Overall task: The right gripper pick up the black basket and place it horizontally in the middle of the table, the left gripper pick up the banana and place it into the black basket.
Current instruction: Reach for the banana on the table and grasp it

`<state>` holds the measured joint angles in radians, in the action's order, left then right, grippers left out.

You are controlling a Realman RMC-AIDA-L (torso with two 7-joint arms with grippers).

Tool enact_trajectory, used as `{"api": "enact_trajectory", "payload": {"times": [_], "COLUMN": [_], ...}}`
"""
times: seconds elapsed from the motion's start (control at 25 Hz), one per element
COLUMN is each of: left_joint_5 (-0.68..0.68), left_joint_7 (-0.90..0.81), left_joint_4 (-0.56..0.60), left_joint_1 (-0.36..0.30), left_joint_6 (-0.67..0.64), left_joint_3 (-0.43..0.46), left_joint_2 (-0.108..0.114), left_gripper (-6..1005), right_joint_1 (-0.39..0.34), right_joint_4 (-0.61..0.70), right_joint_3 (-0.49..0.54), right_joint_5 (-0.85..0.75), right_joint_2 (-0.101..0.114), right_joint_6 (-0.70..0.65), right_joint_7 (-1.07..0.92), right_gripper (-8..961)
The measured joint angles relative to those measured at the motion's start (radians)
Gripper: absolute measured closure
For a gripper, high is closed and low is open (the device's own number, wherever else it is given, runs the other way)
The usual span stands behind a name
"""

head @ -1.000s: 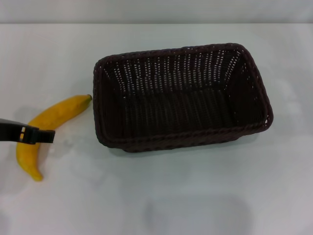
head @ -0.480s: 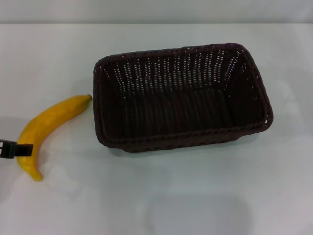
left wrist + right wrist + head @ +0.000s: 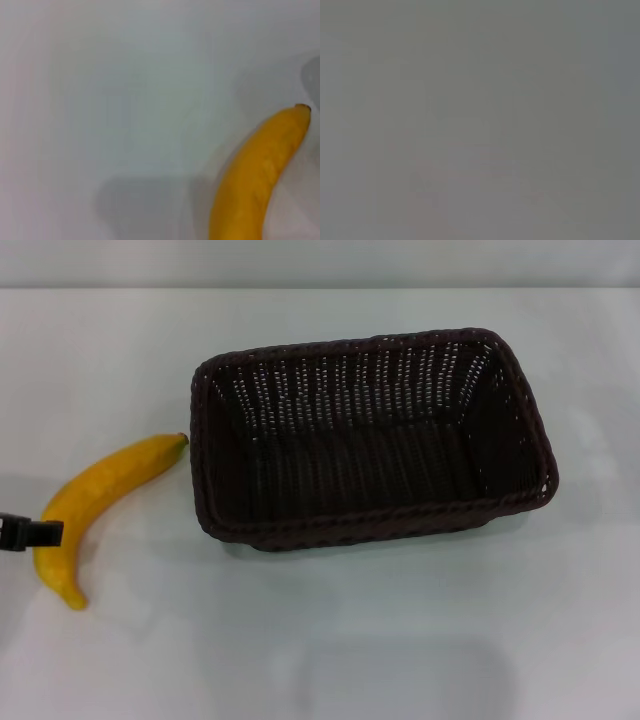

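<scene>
The black basket [image 3: 370, 440] lies lengthwise across the middle of the white table [image 3: 400, 640], open side up and empty. The yellow banana [image 3: 95, 502] rests on the table just left of it, dark stem tip pointing at the basket's left end. Only a black tip of my left gripper [image 3: 30, 532] shows at the left edge in the head view, over the banana's lower half. The left wrist view shows the banana [image 3: 260, 175] on bare table, with none of that arm's fingers. My right gripper is out of view; its wrist view is plain grey.
A pale back wall [image 3: 320, 262] runs along the table's far edge. White tabletop surrounds the basket in front and to the right.
The left gripper has drawn back toward the left edge, from reaching across the banana's middle to just a tip showing. The banana and the basket lie where they did.
</scene>
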<state>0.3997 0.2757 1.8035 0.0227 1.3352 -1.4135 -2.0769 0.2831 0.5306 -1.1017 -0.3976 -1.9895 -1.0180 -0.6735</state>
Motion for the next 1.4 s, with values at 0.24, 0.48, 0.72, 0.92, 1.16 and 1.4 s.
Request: {"api": "enact_trajectory", "payload": {"times": [0.24, 0.48, 0.72, 0.92, 1.16, 1.4], "left_joint_5": [0.004, 0.009, 0.011, 0.03, 0.055, 0.073], "left_joint_7": [0.026, 0.046, 0.067, 0.085, 0.104, 0.113], "left_joint_4": [-0.043, -0.081, -0.135, -0.171, -0.218, -0.265], "left_joint_1": [0.024, 0.043, 0.079, 0.091, 0.11, 0.129], "left_joint_6": [-0.027, -0.07, -0.1, -0.136, -0.175, -0.201], "left_joint_3": [0.002, 0.002, 0.002, 0.002, 0.002, 0.002], "left_joint_2": [0.001, 0.001, 0.001, 0.0, 0.001, 0.0], "left_gripper": [141, 141, 153, 163, 175, 187], "right_joint_1": [-0.009, -0.013, -0.025, -0.026, -0.025, -0.026], "right_joint_4": [0.023, 0.037, 0.053, 0.053, 0.056, 0.066], "right_joint_3": [-0.003, -0.003, -0.014, -0.026, -0.027, -0.027], "right_joint_5": [-0.011, -0.028, -0.03, -0.031, -0.034, -0.053], "right_joint_2": [-0.003, -0.004, -0.008, -0.008, -0.008, -0.008], "right_joint_6": [-0.001, 0.0, 0.001, 0.0, 0.0, 0.004], "right_joint_7": [-0.013, -0.025, -0.026, -0.028, -0.038, -0.039], "right_gripper": [214, 214, 214, 214, 214, 214]}}
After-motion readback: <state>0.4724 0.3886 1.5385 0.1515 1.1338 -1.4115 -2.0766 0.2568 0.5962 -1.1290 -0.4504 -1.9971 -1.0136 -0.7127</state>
